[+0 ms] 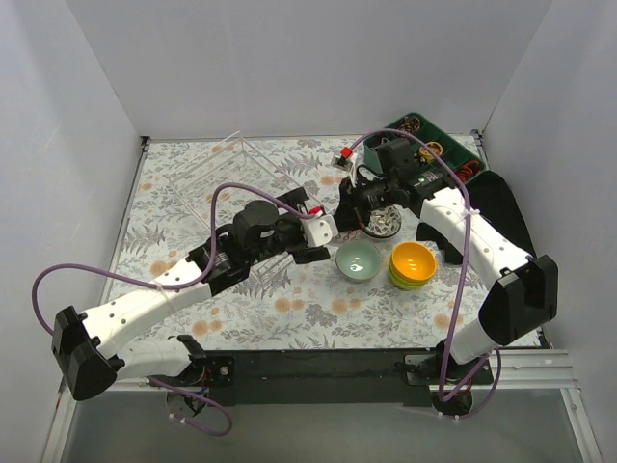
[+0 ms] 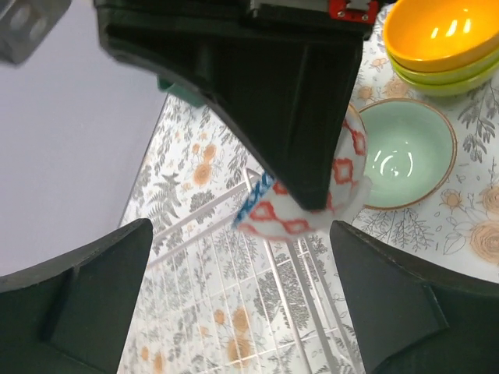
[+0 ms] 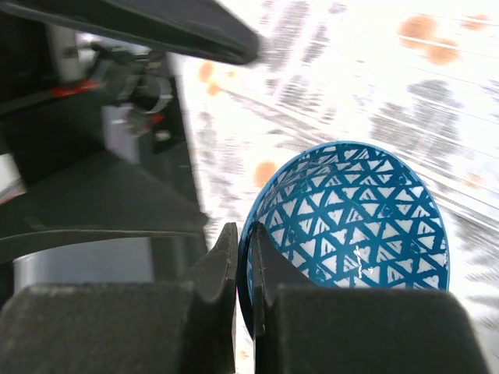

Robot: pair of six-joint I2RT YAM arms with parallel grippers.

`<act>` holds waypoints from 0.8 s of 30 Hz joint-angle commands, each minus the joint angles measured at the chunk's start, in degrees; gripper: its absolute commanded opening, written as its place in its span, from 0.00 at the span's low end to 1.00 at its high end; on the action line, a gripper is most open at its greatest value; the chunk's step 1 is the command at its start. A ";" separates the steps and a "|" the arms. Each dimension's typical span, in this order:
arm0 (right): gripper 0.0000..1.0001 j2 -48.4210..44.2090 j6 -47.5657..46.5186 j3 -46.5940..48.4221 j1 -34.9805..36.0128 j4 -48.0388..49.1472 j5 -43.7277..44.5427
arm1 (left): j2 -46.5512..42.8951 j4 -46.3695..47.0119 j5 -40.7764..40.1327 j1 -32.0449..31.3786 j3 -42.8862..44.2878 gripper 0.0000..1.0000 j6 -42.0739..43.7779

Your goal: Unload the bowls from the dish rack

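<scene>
My right gripper [image 1: 362, 220] is shut on the rim of a patterned bowl [image 1: 383, 224] and holds it in the air. The bowl is blue-white inside [image 3: 351, 226], and its white outside has red diamonds [image 2: 304, 210]. The jaws pinch its rim in the right wrist view [image 3: 243, 234]. My left gripper [image 1: 323, 234] is open and empty, just left of that bowl, above the clear dish rack [image 1: 231, 178], whose ribbed floor shows below it [image 2: 257, 304]. A pale mint bowl [image 1: 359, 259] sits on the table. An orange bowl [image 1: 413, 259] is stacked on yellow-green bowls [image 2: 452, 78].
A dark green compartmented tray [image 1: 424, 145] with small parts stands at the back right. A small red and white piece sits on my right wrist. Grey walls close in the table on three sides. Purple cables loop off both arms.
</scene>
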 commanded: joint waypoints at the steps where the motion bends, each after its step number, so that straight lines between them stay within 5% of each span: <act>1: 0.01 -4.05 -2.70 2.46 -0.85 2.26 15.91 | -2.21 3.84 -8.01 0.52 -2.01 0.98 -8.43; 14: 0.01 -10.56 0.27 -16.35 -0.85 27.38 56.42 | -3.44 -3.53 -6.44 16.95 -1.83 0.98 -41.56; 24: 0.01 -6.17 5.46 -25.14 -1.55 41.97 63.49 | -4.75 -7.41 -5.30 23.55 -3.15 0.98 -50.10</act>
